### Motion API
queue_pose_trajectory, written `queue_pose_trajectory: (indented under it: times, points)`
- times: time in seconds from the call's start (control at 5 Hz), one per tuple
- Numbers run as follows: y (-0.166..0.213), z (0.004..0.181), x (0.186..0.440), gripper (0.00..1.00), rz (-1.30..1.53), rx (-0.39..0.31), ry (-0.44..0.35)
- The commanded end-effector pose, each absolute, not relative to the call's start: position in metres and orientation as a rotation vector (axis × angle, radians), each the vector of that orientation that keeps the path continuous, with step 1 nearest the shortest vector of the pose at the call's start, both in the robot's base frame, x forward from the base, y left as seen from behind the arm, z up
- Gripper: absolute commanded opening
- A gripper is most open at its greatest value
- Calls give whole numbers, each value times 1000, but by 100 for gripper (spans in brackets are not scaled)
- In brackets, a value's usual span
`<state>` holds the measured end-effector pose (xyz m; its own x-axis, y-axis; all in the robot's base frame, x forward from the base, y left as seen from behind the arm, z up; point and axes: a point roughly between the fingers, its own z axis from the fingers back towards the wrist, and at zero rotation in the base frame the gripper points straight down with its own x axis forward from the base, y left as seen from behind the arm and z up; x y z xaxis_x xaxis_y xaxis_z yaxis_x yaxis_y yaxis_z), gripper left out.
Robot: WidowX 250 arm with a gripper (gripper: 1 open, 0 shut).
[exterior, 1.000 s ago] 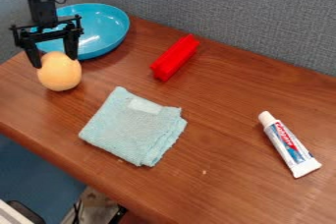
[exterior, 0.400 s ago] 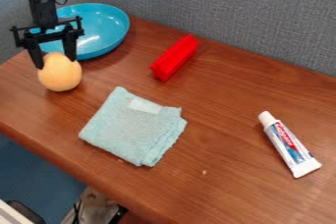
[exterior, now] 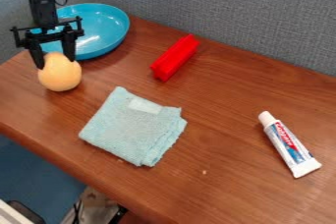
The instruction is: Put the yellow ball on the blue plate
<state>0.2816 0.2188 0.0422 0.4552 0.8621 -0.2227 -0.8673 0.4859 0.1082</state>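
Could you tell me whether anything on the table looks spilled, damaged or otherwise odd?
Nothing looks spilled or damaged. The only slight untidiness is the teal cloth, which lies at an angle with uneven edges; the toothpaste tube also lies askew, but looks intact.

Passable wood between towel (exterior: 136,128) and toothpaste (exterior: 289,144)

Black robot arm, narrow and angular, with a dark, wide, two-fingered hand (exterior: 54,56).

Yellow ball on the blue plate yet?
No, the yellow ball sits on the wooden table, in front of the blue plate.
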Motion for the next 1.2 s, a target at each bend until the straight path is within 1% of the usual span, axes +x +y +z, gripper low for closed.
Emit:
queue_pose_trajectory:
  times: [0.0, 1.0]
  points:
    - [222, 39, 276, 0, 1080, -27, 276]
    - [221, 36, 277, 0, 1061, -37, 296]
